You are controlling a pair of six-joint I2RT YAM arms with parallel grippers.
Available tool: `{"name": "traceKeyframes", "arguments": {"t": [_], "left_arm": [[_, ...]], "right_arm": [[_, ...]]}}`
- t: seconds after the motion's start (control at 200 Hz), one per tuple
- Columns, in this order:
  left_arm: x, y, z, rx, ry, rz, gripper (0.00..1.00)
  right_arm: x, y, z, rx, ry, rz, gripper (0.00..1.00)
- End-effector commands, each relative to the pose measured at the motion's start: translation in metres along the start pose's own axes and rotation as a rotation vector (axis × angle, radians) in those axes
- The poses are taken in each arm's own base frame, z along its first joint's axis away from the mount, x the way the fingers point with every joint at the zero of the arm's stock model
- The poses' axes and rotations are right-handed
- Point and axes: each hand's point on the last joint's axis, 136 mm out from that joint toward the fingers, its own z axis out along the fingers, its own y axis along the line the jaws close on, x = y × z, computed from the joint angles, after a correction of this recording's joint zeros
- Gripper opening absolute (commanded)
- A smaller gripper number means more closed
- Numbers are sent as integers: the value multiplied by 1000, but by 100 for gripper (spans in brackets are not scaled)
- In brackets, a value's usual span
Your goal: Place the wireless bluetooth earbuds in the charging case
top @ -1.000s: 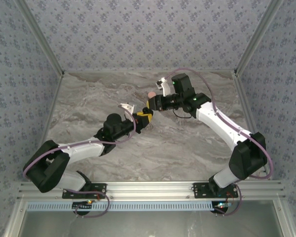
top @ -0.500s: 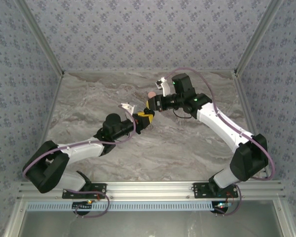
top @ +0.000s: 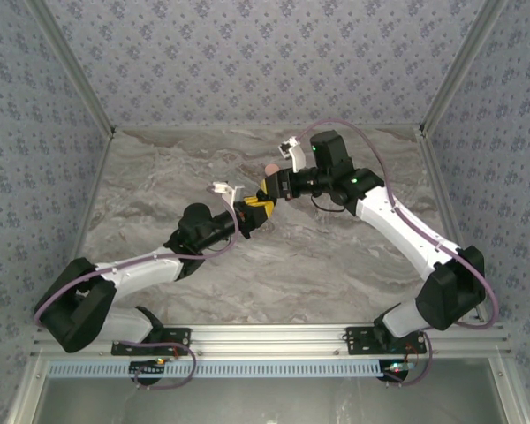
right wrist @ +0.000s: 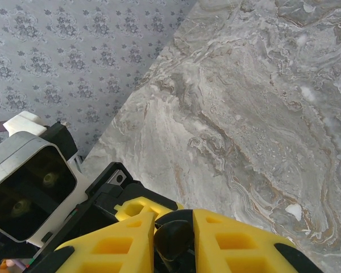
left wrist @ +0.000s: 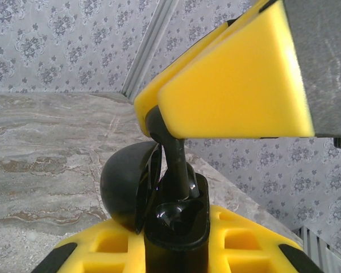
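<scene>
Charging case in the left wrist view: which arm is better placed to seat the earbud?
Right. The right gripper pinches the earbud by its stem over the open charging case clamped in the left gripper; likely it just pushes down.

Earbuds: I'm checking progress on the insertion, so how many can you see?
1. One earbud is pinched in the right gripper, its stem reaching down to the open charging case that the left gripper holds. The second may be hidden inside the case.
</scene>
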Motion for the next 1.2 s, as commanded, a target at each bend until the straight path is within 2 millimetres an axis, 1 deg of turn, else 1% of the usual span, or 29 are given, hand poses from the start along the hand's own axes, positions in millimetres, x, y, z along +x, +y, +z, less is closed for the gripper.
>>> {"name": "traceKeyframes", "arguments": {"t": [0.0,0.515,0.944,1.194], "left_arm": [[-27,-22,-2,67,-71,19,13],[-35,-25,-4,59,-78,21,13],[-41,-27,-3,51,-87,25,13],[-42,-26,-3,47,-86,36,13]], "right_arm": [[-10,16,-9,-26,-32,-61,23],[1,13,-10,-4,0,-89,23],[10,23,-9,-26,38,-117,24],[14,17,-9,2,54,-117,24]]}}
